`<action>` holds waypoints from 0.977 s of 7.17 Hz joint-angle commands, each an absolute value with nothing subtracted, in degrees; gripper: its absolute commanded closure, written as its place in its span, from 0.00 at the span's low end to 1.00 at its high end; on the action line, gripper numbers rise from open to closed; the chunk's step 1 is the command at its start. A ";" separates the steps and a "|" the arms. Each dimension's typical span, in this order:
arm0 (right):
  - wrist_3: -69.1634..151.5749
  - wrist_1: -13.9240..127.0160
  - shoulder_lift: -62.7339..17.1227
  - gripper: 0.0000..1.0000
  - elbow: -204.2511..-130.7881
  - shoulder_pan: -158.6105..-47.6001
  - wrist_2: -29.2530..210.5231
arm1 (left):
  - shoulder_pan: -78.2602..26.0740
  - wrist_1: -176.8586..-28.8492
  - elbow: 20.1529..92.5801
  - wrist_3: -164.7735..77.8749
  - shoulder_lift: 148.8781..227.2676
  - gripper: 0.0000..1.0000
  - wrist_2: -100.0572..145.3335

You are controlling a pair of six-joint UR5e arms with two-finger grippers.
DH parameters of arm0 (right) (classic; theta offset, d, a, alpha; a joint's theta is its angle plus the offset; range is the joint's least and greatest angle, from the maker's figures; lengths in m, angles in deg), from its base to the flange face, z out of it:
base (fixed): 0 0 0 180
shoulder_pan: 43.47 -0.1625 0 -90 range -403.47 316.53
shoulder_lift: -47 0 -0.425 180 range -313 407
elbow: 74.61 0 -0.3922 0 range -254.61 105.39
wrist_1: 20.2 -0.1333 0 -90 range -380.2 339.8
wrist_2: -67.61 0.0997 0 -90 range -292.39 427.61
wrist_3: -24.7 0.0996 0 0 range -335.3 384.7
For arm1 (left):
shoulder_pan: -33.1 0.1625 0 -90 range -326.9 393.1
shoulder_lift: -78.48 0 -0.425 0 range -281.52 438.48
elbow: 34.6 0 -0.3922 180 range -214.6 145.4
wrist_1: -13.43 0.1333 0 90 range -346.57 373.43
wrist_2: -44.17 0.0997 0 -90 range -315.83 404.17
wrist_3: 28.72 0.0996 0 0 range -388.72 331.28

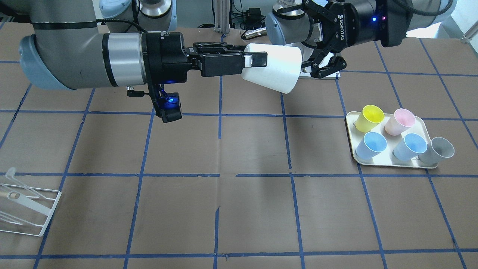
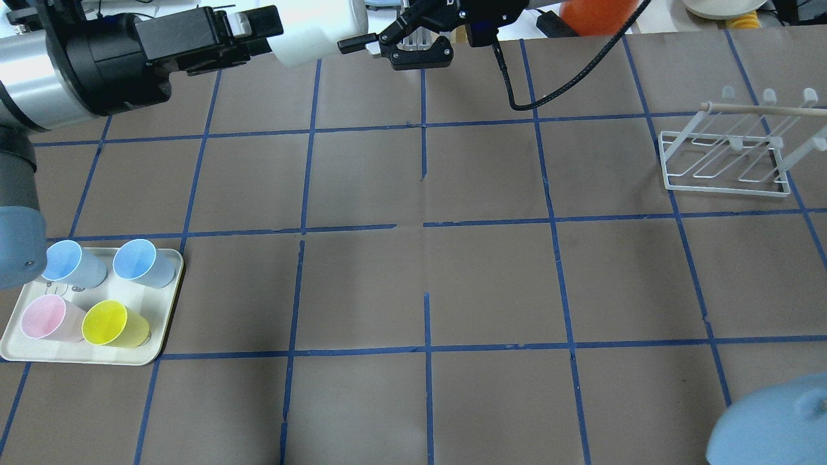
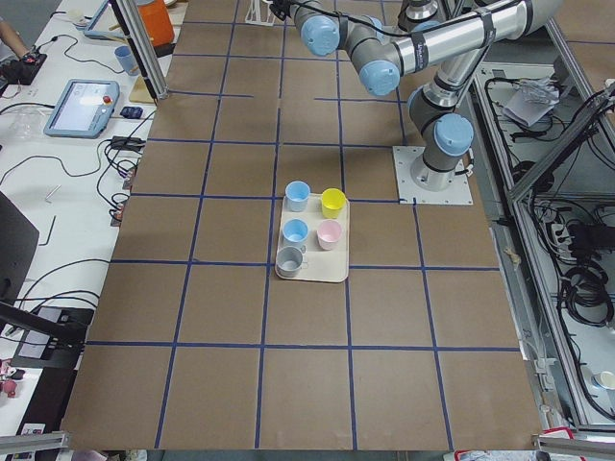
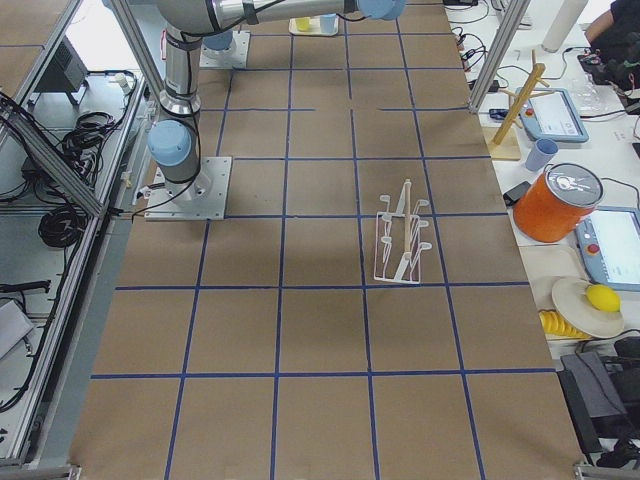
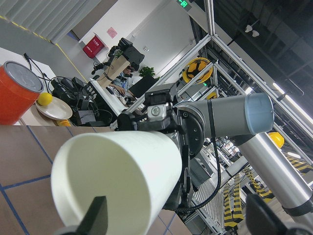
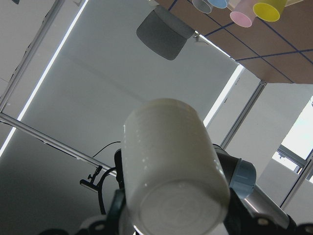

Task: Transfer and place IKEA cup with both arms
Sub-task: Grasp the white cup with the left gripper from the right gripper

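We see the white cup (image 1: 274,69) in the air above the brown worktop (image 1: 186,149). It lies on its side, with its narrow bottom toward the right arm (image 1: 74,56) and its wide mouth toward the left arm (image 1: 418,11), tipped a little downward.

The right pincer (image 1: 257,59) pinches the cup at its bottom end. One finger lies across the near side of the wall, and in the right wrist view the closed bottom sits between the fingers.

The left pincer (image 1: 313,69) is spread, just beside the cup's mouth. We cannot tell whether a finger touches the rim. In the left wrist view its fingertips (image 5: 95,220) stand far apart at the lower edge. The cup's big end is close over one of them, and the other pincer grips the far end.

On the robot's left part of the worktop a cream tray (image 1: 388,161) carries five cups, mouths up. A yellow cup (image 1: 369,117) and a pink cup (image 1: 400,121) stand in the row nearer the robot. Behind them are two blue cups (image 1: 371,145) (image 1: 410,146), with a grey cup (image 1: 437,150) at the tray's corner. The tray is well apart from the held cup.

A white wire rack (image 1: 28,209) stands at the opposite end, near the operators' edge. Blue tape lines (image 1: 220,127) mark squares across the worktop.
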State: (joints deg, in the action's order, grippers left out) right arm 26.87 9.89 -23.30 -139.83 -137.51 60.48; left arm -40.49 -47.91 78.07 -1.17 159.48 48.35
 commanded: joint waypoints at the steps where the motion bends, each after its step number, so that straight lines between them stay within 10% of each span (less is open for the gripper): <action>1: 26.99 9.86 -23.31 0.55 -139.74 -137.60 60.41 | -41.33 -46.18 77.98 -1.03 159.95 0.23 48.48; 3: 27.16 9.77 -23.31 0.54 -139.74 -137.60 60.41 | -41.43 -45.99 77.90 -1.03 159.87 0.42 48.48; 5: 27.17 9.77 -23.31 0.53 -139.74 -137.60 60.41 | -41.43 -45.99 77.90 -1.12 159.78 0.86 48.57; 7: 27.17 9.77 -23.31 0.49 -139.74 -137.60 60.41 | -41.43 -45.99 77.81 -1.12 159.69 0.95 48.57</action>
State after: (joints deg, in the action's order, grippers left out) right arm 27.17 9.75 -23.31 -139.74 -137.61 60.38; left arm -41.42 -45.98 77.86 -1.11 159.76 48.58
